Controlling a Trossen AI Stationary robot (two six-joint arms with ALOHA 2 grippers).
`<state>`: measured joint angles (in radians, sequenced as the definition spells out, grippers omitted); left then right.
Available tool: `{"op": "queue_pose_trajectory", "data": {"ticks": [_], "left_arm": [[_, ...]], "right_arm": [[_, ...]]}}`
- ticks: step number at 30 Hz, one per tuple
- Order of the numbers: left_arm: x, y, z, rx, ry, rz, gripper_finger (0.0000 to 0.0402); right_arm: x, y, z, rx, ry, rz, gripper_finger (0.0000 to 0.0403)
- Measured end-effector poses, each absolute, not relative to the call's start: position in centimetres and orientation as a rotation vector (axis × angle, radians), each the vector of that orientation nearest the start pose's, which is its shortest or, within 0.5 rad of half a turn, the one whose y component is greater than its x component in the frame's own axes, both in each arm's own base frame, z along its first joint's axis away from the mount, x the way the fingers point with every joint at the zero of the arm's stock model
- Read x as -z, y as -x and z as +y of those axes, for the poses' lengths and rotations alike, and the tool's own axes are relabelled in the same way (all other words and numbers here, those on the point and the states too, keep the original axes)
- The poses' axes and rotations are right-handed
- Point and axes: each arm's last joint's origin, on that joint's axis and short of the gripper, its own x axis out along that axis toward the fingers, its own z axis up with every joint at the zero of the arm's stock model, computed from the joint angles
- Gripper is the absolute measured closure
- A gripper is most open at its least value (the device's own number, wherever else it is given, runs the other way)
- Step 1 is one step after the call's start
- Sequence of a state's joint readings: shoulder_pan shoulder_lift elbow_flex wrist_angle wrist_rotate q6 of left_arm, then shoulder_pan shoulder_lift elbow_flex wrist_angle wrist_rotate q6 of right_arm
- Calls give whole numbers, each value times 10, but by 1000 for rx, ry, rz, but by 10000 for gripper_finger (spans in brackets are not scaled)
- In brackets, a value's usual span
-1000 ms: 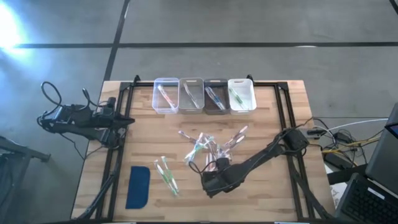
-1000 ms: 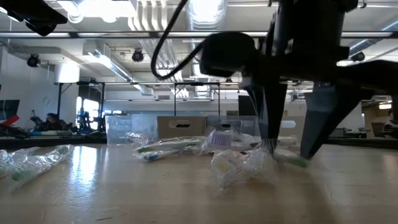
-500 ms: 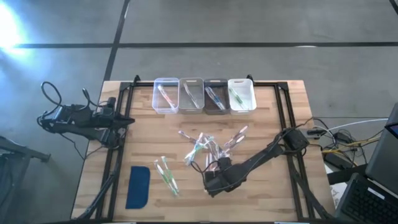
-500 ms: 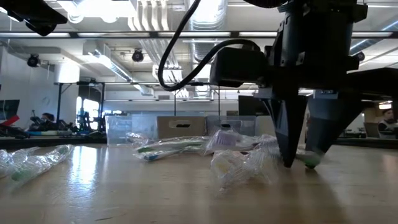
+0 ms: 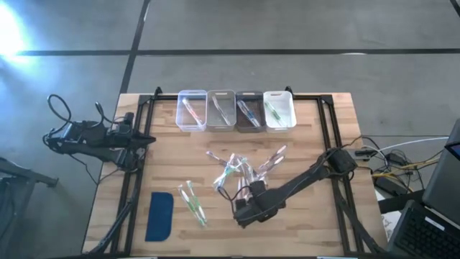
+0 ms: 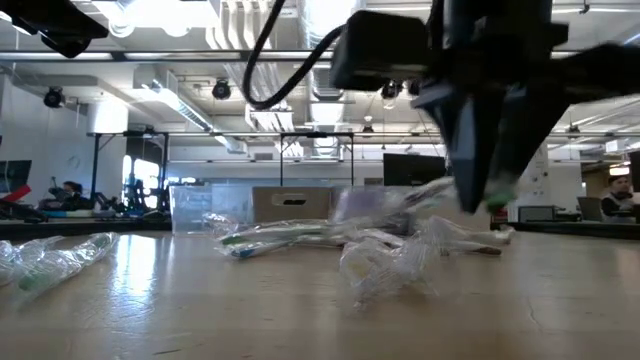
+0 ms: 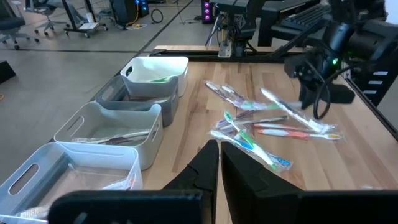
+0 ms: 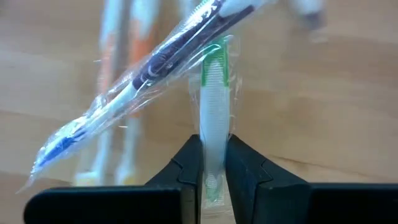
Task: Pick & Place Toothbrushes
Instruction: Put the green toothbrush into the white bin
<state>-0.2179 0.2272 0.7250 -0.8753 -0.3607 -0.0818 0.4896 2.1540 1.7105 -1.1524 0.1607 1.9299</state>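
Observation:
Several wrapped toothbrushes [image 5: 237, 169] lie in a loose heap at mid-table, and a few more [image 5: 192, 201] lie toward the near left. My right gripper [image 8: 212, 149] hangs over the heap's near side, above the table, shut on a green-and-white toothbrush [image 8: 213, 93] in a clear wrapper. A purple-blue wrapped toothbrush [image 8: 155, 62] lies slanted across the held one. My left gripper [image 7: 219, 149] waits shut at the table's left edge [image 5: 147, 139]. My right gripper pinches the green-and-white toothbrush between its two fingers, close to one end [image 8: 213, 134], wrapper and all. In the low view the fingers [image 6: 480, 150] come from above, pointing down. The toothbrush is lifted clear of the table and reaches out beyond the fingertips.
Four small bins [image 5: 236, 110] stand in a row along the far edge, each with toothbrushes inside. A flat dark-blue pad [image 5: 159, 216] lies at the near left. Bare wood shows at the near right of the table.
My right gripper has shut its open fingers on the green-and-white toothbrush at the table top, then risen. The toothbrush has come up clear of the table, and the wrapped ones next to it have been stirred.

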Motion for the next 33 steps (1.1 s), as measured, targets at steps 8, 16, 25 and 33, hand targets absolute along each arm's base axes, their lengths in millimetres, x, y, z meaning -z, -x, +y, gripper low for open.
{"op": "queue_pose_trajectory", "data": {"ticks": [8, 16, 25, 33], "left_arm": [[-298, -39, 2, -156, -27, 356, 376], [-298, -39, 2, -156, -27, 355, 376], [-298, -39, 2, -156, -27, 356, 376], [-298, -39, 2, -156, -27, 356, 376]], "right_arm": [[-222, -358, 183, 1152, -817, 1246, 366], [-249, -362, 171, 1137, -792, 1268, 366], [-250, -363, 162, 1139, -755, 1253, 366], [-278, -356, 146, 1100, -791, 1193, 366]]}}
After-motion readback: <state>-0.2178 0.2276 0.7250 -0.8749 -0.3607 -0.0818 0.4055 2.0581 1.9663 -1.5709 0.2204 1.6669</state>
